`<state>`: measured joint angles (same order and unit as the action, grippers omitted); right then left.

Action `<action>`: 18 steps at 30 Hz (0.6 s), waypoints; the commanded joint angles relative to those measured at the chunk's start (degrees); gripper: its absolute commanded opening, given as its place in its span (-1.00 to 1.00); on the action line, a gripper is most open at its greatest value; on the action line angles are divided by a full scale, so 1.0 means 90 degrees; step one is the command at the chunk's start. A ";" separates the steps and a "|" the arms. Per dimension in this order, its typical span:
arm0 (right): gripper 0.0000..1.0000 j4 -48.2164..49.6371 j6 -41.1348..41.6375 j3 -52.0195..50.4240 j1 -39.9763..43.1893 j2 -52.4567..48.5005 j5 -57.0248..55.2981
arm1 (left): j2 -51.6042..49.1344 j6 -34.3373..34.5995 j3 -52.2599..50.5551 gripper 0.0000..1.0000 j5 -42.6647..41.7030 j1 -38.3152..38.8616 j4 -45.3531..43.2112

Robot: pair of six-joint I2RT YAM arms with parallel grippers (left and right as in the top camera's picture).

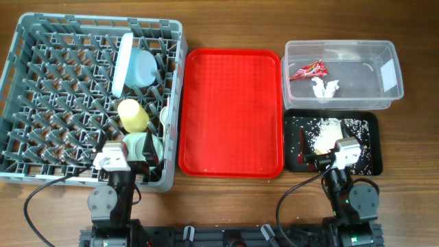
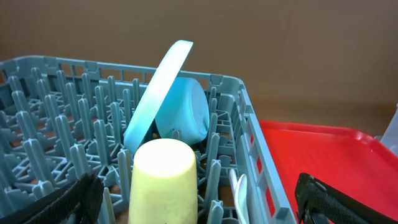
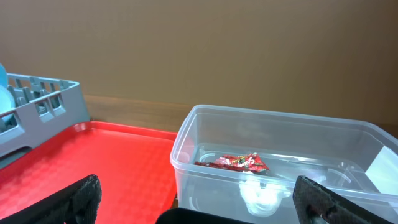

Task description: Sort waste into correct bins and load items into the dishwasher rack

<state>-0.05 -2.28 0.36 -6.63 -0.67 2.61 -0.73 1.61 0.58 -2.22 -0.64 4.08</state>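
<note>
The grey dishwasher rack point(image 1: 41, 82) holds the light blue plate point(image 1: 124, 60) on edge, the light blue bowl point(image 1: 145, 67), the yellow cup point(image 1: 133, 114), the pale green bowl point(image 1: 147, 145) and white cutlery point(image 1: 164, 118). The clear tub point(image 1: 384, 51) holds the red wrapper point(image 1: 309, 70) and the white tissue point(image 1: 324, 88). The black tray point(image 1: 367, 123) holds rice scraps point(image 1: 328, 130). My left gripper point(image 1: 115, 160) is open and empty at the rack's near edge, with the yellow cup point(image 2: 165, 180) in front of it. My right gripper point(image 1: 341, 152) is open and empty over the black tray's near edge, facing the tub point(image 3: 273, 155).
A large flat red tray point(image 1: 232, 110) lies between the rack and the two bins. A white spoon point(image 2: 240, 190) stands by the rack's right wall. Bare wooden table runs along the near edge around both arm bases.
</note>
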 commanded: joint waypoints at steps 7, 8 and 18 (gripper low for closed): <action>0.99 0.0015 -0.0075 -0.0007 0.0027 0.0044 0.0100 | 0.0061 -0.0318 -0.0029 1.00 0.0138 0.0226 0.0034; 1.00 0.0015 -0.0075 -0.0007 0.0027 0.0044 0.0100 | 0.0061 -0.0318 -0.0027 1.00 0.0138 0.0226 0.0034; 0.99 0.0015 -0.0078 -0.0007 0.0027 0.0044 0.0100 | 0.0056 -0.0318 -0.0027 1.00 0.0138 0.0226 0.0032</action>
<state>-0.05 -2.28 0.36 -6.63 -0.67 2.61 -0.73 -0.19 0.58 -1.37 1.13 4.12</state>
